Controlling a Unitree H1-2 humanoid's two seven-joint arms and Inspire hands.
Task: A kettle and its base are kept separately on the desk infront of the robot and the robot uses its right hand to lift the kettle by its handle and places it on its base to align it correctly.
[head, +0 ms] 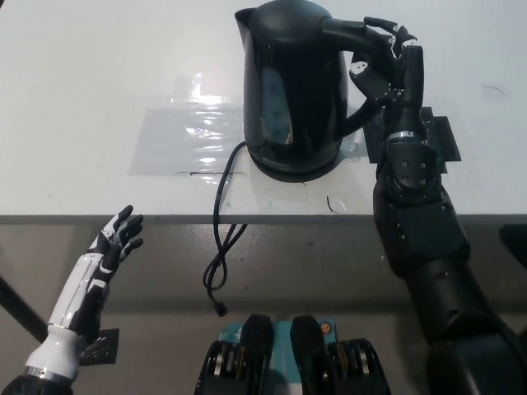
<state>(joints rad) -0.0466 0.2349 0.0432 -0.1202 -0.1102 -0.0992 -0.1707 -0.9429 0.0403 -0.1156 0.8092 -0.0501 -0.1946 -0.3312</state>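
Note:
The black kettle stands upright on its round black base at the middle of the white desk. Its spout points left and its handle points right. My black right hand is at the handle, its fingers curled around the upper part of it. The base's black cord runs off the front edge of the desk and hangs down. Low at the left, below the desk edge, my white left hand rests with its fingers spread and nothing in it.
A patch of clear shiny tape lies on the desk left of the base. Black tape pieces lie under my right forearm. The desk's front edge crosses the picture at mid height.

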